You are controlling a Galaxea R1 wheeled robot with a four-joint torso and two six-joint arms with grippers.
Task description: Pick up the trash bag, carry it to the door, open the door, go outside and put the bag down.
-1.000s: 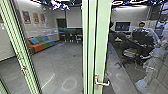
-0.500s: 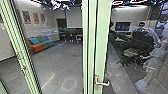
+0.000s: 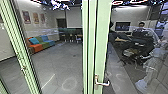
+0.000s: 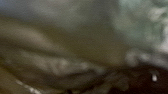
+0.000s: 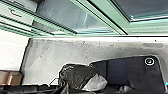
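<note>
A black trash bag [image 5: 77, 76] with a pale, crumpled part at one side shows in the right wrist view, beside the robot's dark plate. Folded, brownish dark material [image 4: 55, 62] lies very close and blurred in the left wrist view; whether it is the bag I cannot tell. In the head view a light-green framed glass door [image 3: 102, 45] stands in front of me, with a metal lever handle [image 3: 102, 83] low on its frame. The door's glass and green frame [image 5: 140, 28] also show in the right wrist view.
Behind the glass at the left, a colourful sofa [image 3: 41, 45] stands along a wall. A person [image 3: 142, 32] with a control rig shows at the right, among reflections. Another green frame [image 3: 22, 50] rises at the left. A brown box [image 5: 13, 77] stands by a white panel.
The person at the right and the dark shapes of the rig have shifted slightly. The door, its handle and the room stand as before in the head view.
</note>
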